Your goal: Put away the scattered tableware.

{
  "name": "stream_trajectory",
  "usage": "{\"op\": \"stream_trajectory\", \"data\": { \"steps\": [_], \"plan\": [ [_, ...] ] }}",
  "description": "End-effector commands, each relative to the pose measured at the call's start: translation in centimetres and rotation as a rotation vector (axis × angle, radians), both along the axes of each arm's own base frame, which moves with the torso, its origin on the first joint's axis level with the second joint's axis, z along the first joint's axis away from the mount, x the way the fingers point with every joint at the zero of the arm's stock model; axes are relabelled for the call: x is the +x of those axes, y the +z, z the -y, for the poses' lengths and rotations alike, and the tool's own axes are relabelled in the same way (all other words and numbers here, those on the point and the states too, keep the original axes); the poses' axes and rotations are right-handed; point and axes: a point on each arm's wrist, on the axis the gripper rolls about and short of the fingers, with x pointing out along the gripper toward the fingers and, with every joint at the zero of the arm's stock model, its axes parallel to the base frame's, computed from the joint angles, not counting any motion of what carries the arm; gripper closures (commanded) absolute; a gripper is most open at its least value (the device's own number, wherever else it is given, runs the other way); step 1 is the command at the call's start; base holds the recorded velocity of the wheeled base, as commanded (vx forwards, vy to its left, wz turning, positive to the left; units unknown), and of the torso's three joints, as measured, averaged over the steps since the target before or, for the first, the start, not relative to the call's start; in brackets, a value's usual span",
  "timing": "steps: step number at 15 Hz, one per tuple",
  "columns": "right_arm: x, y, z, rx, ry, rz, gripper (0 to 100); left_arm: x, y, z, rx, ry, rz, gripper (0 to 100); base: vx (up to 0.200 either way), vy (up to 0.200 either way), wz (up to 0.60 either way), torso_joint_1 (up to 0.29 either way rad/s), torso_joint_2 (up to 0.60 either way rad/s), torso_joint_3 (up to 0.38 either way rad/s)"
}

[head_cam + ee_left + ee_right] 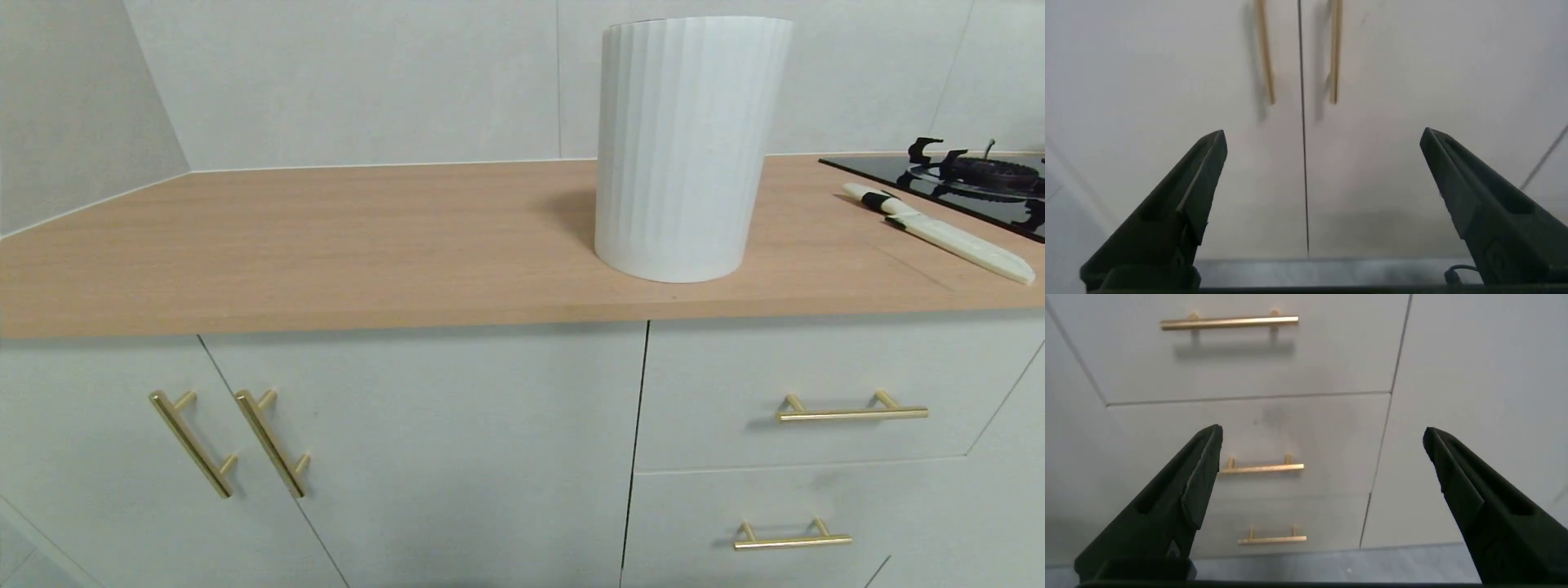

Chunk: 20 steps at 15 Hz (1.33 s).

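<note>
A tall white ribbed container stands upright on the wooden countertop, right of centre. A knife with a cream blade and a cream handle with a black band lies flat on the countertop at the far right, beside the hob. My left gripper is open with nothing between its dark fingers, facing the two cabinet doors and their gold handles. My right gripper is open and empty too, facing the drawer fronts with gold handles.
A black gas hob is set into the countertop at the far right. Grey tiled walls close the back and the left side. Below the top are two doors with gold handles on the left and drawers on the right.
</note>
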Motion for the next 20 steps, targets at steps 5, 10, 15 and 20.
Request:
{"op": "stream_trajectory", "data": {
  "steps": [5,10,15,20],
  "plan": [
    [0.01,0.01,0.0,0.0,-0.001,-0.002,0,0.01,0.01,0.0,0.0,0.0,-0.001,0,0.0,0.0,0.0,0.0,0.0,0.0],
    [0.01,0.01,0.0,0.0,-0.001,-0.002,0,0.01,0.01,0.0,0.001,0.0,-0.001,0,0.0,-0.2,0.0,0.001,0.0,0.002],
    [0.01,0.01,0.0,0.0,-0.001,-0.002,0,0.01,0.01,0.0,0.0,0.0,-0.001,0,0.0,-0.16,0.0,0.001,0.0,0.003],
    [0.01,0.01,0.0,0.0,-0.001,-0.002,0,0.01,0.01,0.0,0.0,0.0,-0.001,0,0.0,0.0,0.0,0.0,0.0,0.0]
  ]
}}
